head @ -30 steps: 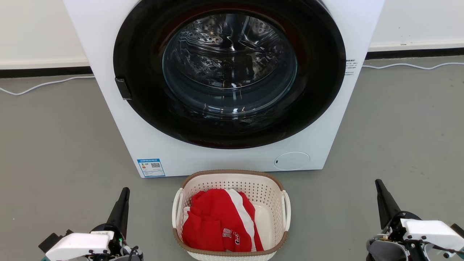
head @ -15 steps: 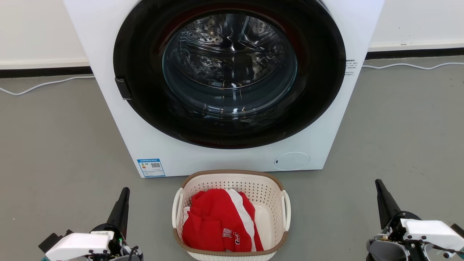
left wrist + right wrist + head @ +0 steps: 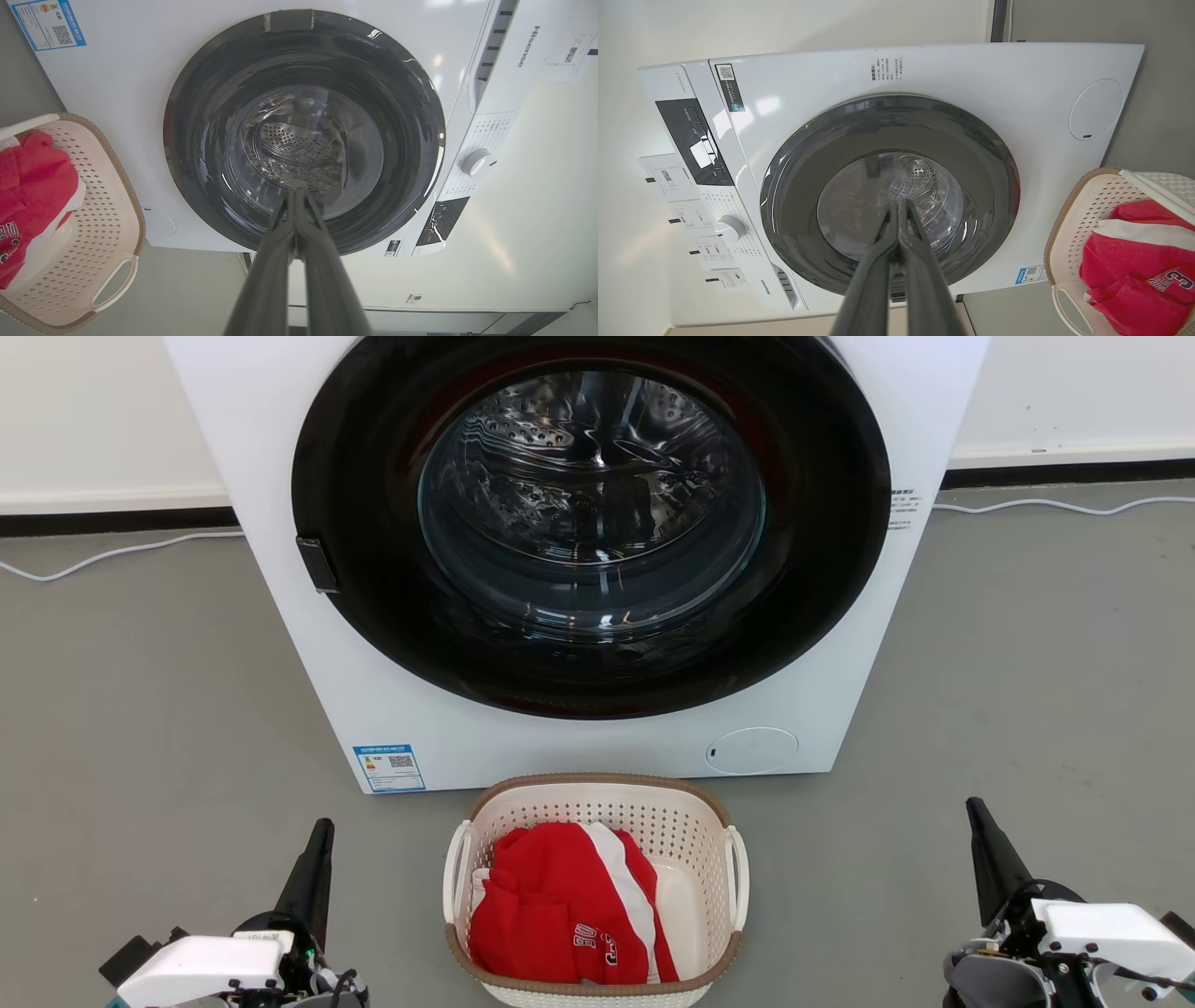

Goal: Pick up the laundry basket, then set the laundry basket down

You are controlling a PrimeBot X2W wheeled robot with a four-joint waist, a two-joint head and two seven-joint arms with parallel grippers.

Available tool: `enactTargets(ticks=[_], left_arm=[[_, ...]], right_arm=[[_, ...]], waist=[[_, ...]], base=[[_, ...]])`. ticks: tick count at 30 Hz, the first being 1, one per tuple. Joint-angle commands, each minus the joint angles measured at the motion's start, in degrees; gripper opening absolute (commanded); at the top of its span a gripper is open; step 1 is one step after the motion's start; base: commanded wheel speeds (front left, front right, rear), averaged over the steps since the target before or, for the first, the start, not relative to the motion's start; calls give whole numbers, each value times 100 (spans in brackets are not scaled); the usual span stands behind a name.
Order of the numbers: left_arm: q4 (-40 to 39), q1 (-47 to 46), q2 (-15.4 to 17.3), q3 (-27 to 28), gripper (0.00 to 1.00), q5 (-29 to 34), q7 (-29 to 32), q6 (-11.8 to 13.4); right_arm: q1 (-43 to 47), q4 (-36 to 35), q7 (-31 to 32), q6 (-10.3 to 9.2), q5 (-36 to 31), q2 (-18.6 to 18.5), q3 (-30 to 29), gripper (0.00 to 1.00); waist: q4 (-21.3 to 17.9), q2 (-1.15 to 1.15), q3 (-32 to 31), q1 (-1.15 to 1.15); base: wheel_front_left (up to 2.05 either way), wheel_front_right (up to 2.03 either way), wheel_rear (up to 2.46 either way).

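Laundry basket [image 3: 653, 817] sits on floor [image 3: 140, 709] just before washing machine [image 3: 280, 616], near wall cut off at frame bottom. Red garment [image 3: 551, 905] hides most of its inside. Left gripper [image 3: 323, 828] and right gripper [image 3: 974, 807] flank it, apart, fingers pressed together, empty, bases cropped.

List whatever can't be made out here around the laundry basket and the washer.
- Laundry basket: near wall cut off by the head view's bottom edge; much of its inside hidden under the red garment.
- Garment's lettering: folds hide part of it, head view.
- Blue label on the washing machine: print too small to read, head view.
- Machine's top: cut off by the head view's top edge.
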Motion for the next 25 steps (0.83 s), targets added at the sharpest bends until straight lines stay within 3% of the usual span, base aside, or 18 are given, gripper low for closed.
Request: enactTargets(ticks=[1, 25], left_arm=[[-167, -319, 62, 170, 0, -28, 36, -42], [-167, -319, 62, 169, 0, -28, 36, -42]], right_arm=[[-237, -161, 60, 42, 38, -62, 101, 0], [-237, -161, 60, 42, 38, -62, 101, 0]], waist=[[0, 0, 0, 0], [0, 0, 0, 0]], base=[[0, 0, 0], [0, 0, 0]])
